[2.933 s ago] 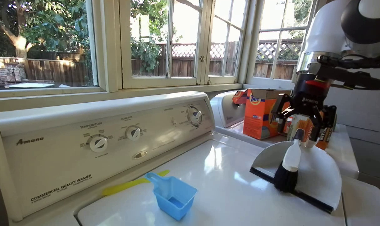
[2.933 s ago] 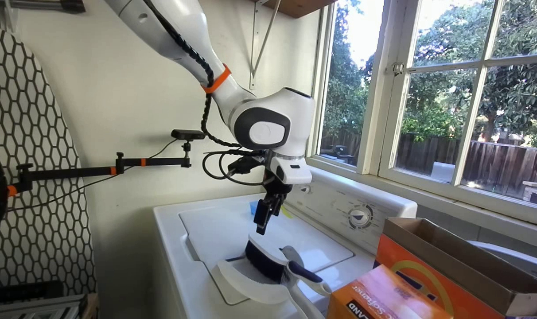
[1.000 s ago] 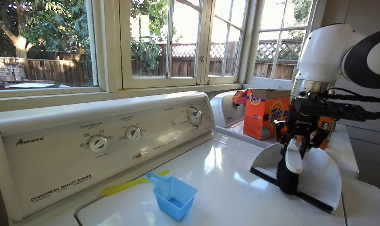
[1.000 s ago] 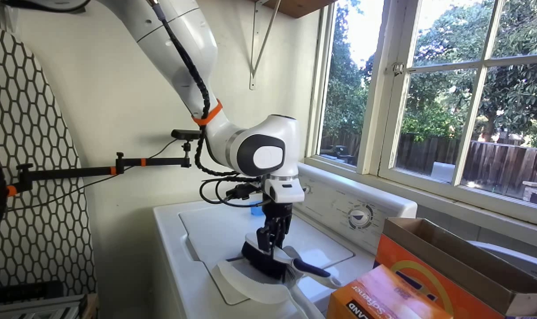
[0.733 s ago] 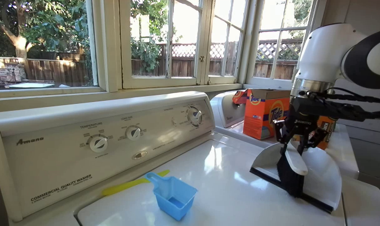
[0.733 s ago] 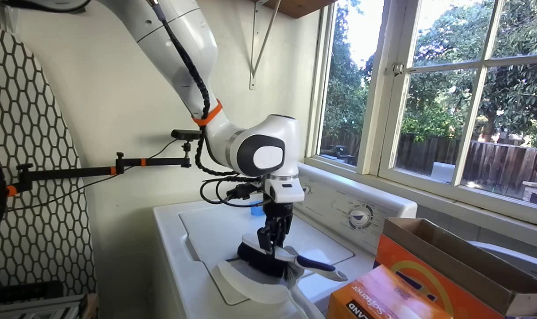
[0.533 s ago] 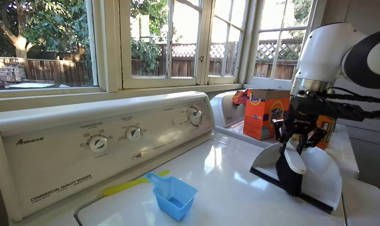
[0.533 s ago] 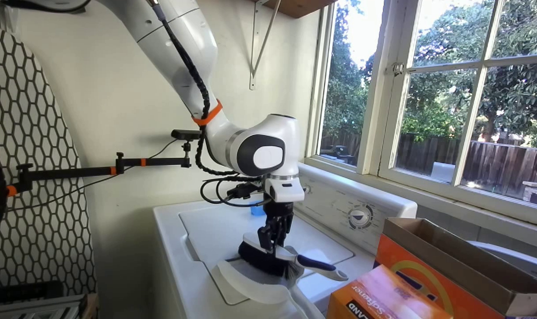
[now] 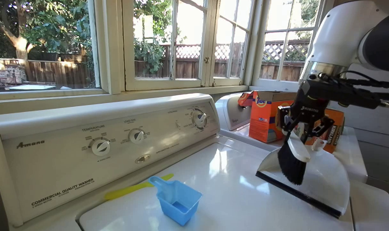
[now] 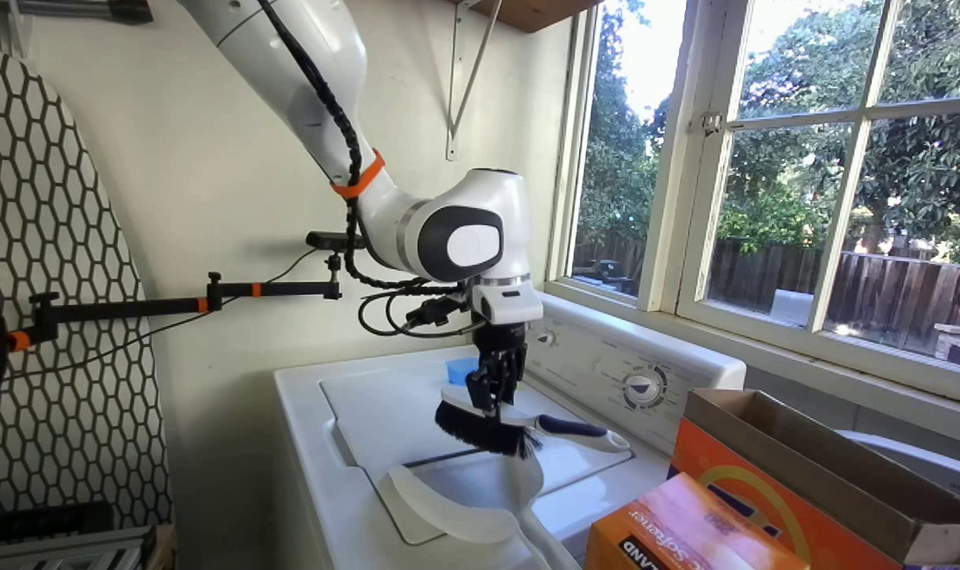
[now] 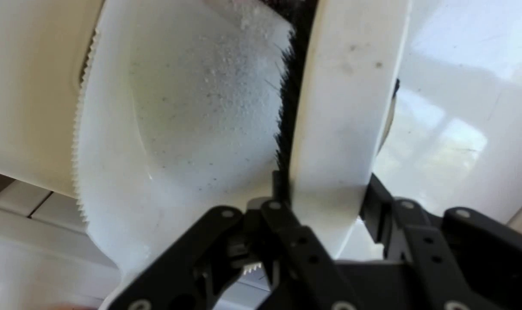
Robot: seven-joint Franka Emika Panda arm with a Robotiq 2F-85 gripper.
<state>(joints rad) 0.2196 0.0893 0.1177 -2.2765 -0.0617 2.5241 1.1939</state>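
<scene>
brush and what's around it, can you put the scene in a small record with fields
held: brush
grip: tool closed on the brush's white back
brush position: above the dustpan
dustpan: on the washer, specks inside
also on washer: blue scoop, yellow strip
background: orange Tide box and orange Kirkland box, on the machine beside the washer

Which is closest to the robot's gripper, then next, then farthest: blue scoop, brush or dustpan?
From the gripper, in an exterior view:
1. The brush: held in its jaws.
2. The dustpan: just below the brush.
3. The blue scoop: away to the left in that picture, on the washer lid.
</scene>
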